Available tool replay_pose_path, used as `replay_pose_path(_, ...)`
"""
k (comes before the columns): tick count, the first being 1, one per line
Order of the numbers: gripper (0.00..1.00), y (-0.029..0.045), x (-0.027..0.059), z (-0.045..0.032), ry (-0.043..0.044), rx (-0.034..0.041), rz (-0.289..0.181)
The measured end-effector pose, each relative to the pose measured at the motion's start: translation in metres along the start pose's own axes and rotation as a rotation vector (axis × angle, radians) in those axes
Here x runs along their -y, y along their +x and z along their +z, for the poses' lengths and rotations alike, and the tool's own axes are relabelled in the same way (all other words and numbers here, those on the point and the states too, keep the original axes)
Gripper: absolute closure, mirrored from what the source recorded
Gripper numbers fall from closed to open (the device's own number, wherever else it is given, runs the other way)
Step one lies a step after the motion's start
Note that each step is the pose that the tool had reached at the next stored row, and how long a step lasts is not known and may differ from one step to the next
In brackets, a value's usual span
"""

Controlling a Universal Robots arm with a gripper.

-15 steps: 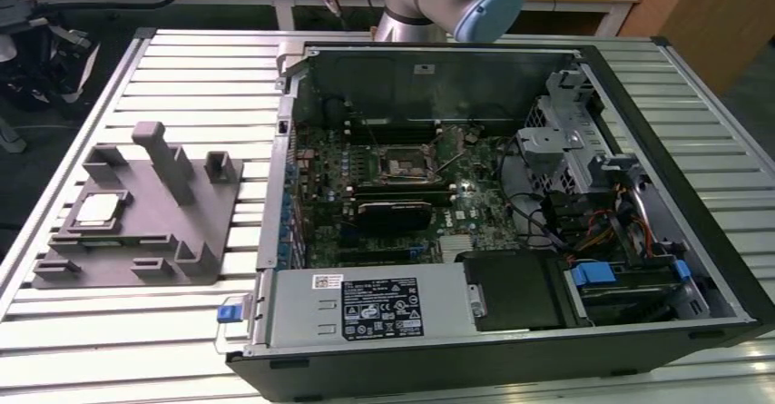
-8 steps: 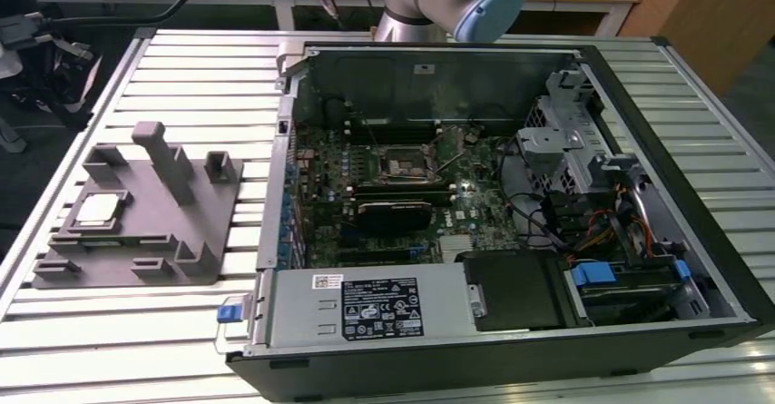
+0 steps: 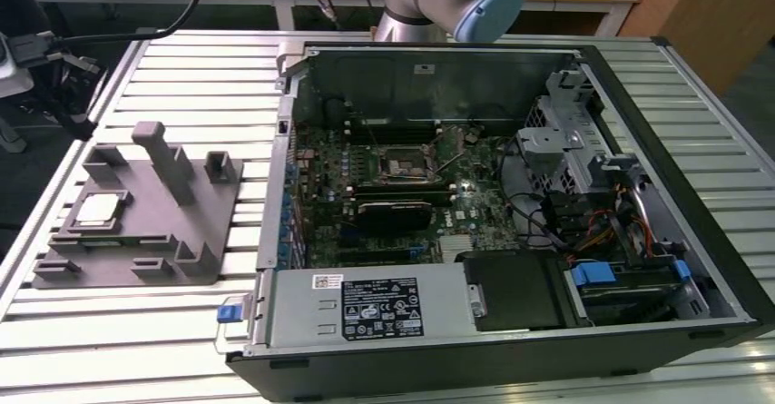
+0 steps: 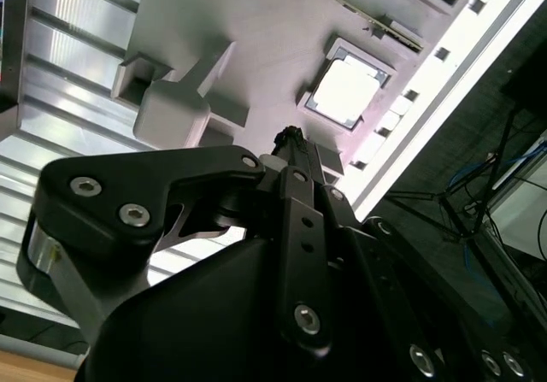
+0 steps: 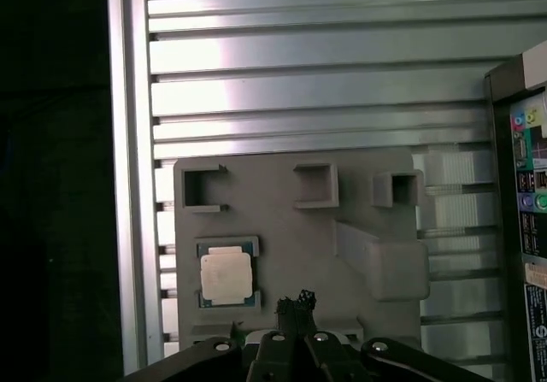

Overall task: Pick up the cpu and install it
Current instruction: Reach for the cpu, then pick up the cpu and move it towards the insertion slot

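The cpu (image 3: 100,208), a small silvery square chip, lies flat in a recess of the grey plastic fixture (image 3: 200,227) on the slatted table at the exterior view's left. Both wrist views look down on it: the cpu (image 5: 226,277) (image 4: 346,91) rests on the fixture (image 5: 342,228) (image 4: 256,32). My gripper (image 5: 295,300) (image 4: 291,136) hangs above the fixture, a little to the side of the chip and not touching it. Its dark fingertips are pressed together with nothing between them. The square socket frame (image 3: 400,161) sits on the motherboard inside the open computer case.
The open computer case (image 3: 678,268) takes up the table's middle and the exterior view's right, with drive cage, cables and power supply (image 3: 363,309) inside. Upright posts (image 3: 163,159) rise from the fixture. The arm's base (image 3: 455,4) stands behind the case. Cables hang at the far left.
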State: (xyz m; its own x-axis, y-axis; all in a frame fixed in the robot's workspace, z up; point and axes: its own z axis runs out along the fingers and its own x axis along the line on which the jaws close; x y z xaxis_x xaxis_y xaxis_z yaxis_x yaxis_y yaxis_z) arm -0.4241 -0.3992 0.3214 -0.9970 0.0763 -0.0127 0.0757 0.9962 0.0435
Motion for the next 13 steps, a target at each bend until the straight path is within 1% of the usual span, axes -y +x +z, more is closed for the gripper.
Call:
replay_pose_path(3, 0.89, 0.0001, 0.0002, 0.0029, 0.0001, -0.001, 0.0)
replay_pose_path(13, 0.89, 0.0002, 0.0002, 0.0038, 0.0, -0.0008, 0.0)
